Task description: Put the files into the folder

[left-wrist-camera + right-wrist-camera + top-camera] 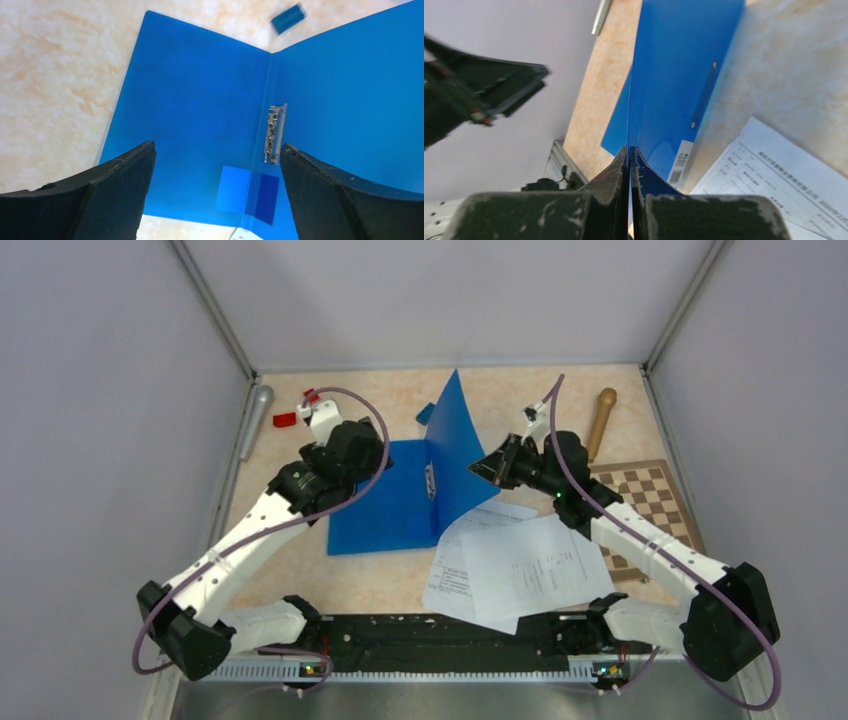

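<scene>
A blue folder (385,505) is laid open on the table (380,585), spine running near to far. One cover is held upright, clamped in the right gripper (629,152). The left gripper (216,147) is spread wide above the flat cover. Printed files (525,565) are fanned beside it.

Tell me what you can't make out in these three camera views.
- Top view: print on the white printed paper sheets too small to read; overlap hides their number.
- Top view: small blue block partly behind the raised cover of the bright-blue plastic folder.
- Right wrist view: white label print too blurred.
</scene>
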### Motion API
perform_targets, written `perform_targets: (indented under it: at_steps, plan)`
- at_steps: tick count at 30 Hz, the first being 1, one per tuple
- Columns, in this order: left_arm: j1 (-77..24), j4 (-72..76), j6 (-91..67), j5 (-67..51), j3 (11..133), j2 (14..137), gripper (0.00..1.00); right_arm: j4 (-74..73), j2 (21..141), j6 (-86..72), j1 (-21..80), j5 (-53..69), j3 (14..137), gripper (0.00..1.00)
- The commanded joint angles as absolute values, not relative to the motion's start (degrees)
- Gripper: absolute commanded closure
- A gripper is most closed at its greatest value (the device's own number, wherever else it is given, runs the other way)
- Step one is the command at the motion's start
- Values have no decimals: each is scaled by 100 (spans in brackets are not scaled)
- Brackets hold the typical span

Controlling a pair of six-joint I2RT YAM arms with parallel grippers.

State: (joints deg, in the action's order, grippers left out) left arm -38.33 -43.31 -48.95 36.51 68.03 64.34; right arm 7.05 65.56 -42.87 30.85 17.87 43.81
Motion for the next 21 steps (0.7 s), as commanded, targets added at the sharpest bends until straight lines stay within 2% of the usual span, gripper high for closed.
perform_targets:
  at_steps: [1,10,15,21]
  plan:
    - [-3424,-3890,-4617,2702,6497,6829,1,1779,6628,-5037,3077,2340,4241,100]
    - [-2487,-3449,-4426,1239,6102,6833,1,2205,7410,-4980,2650,3090,3722,100]
    - [-2289,-3558,-4256,1146,5913,7311,1,1698,7966,-4403,2392,3058,3759,100]
    - [-1874,-2854,-4516,328,5193,7457,1,643,8436,-3803,2306,2169,4364,100]
